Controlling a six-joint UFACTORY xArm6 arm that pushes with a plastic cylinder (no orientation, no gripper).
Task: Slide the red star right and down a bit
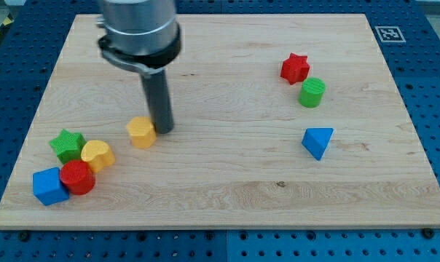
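Note:
The red star point(295, 68) lies on the wooden board at the view's upper right, just above and left of a green cylinder point(312, 92) that it nearly touches. My tip point(162, 130) rests on the board far to the star's left, against the right side of a yellow hexagon block point(141, 132).
A blue triangle point(318, 141) lies below the green cylinder. At the view's lower left sit a green star point(67, 145), a yellow heart-like block point(97, 155), a red cylinder point(77, 177) and a blue cube point(49, 185). The board's right edge point(409, 109) is beyond the star.

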